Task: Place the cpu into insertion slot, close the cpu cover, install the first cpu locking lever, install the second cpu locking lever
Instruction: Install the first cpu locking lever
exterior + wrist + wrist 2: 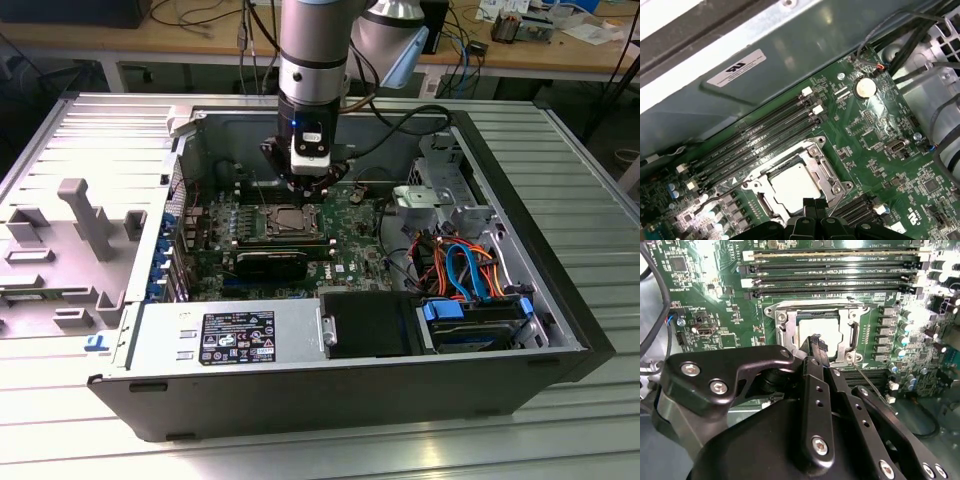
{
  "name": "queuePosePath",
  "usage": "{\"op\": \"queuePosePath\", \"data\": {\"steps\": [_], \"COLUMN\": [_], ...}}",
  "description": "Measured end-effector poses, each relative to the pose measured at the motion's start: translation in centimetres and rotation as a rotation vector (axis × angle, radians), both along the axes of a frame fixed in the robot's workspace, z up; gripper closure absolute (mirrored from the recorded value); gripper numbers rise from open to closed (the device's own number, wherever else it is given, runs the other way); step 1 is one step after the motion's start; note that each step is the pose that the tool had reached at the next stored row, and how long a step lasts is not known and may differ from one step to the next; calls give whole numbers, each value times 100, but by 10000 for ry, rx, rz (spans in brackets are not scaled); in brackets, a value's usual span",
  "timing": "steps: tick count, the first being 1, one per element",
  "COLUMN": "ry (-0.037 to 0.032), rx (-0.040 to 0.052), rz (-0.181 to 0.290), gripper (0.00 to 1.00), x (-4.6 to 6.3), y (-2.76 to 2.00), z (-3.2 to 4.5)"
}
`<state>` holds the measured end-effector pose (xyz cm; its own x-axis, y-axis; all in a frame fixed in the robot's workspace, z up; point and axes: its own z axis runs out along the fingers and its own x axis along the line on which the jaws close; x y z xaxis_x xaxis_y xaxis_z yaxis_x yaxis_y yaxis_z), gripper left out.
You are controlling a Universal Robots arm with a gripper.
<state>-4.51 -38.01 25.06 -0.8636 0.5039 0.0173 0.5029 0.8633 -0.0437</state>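
The pincer (303, 192) hangs from the arm inside the open computer case (330, 400). Its two black fingertips are drawn together in the first wrist view (815, 206), clenched with nothing between them. In the second wrist view the tip (815, 342) sits low over the chip, very near its edge; contact cannot be confirmed.

Directly beneath the pincer lies the cpu (824, 329) (794, 184), silver top upward, seated flat in the insertion slot (778, 316) (290, 222). The cpu cover (853, 335) (823, 172) lies down around the chip, its square cut-out framing the metal top. A wire lever (870, 382) runs out from the socket corner alongside the fingers; whether it is latched cannot be told.

Just beyond the socket, away from the pincer, run the long black memory slots (830, 270) (760, 142), parallel to the socket edge. The green circuit board (715, 305) surrounds all of this. A round coin battery (865, 88) sits on the board well apart from the socket, close to the case wall.

Further out in the exterior view, a grey power supply (230, 335) lies along the case's near side. Blue and orange cables (465, 270) are bundled toward the exterior view's right of the pincer. The case rests on a ribbed metal table (580, 180).
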Motion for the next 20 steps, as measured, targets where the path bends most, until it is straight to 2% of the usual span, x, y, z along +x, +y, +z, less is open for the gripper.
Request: {"op": "queuePosePath", "data": {"steps": [5,11,12,14,15,20], "ry": [0,0,-3,-8,-8,-1], "rx": [0,8,43,97,114,114], "rz": [519,1559,1970,2326,2688,3784], "gripper": [89,89,89,89,89,89], "x": [0,0,0,-1,0,0], "y": [0,0,0,1,1,0], "z": [0,0,-1,-1,-3,-12]}}
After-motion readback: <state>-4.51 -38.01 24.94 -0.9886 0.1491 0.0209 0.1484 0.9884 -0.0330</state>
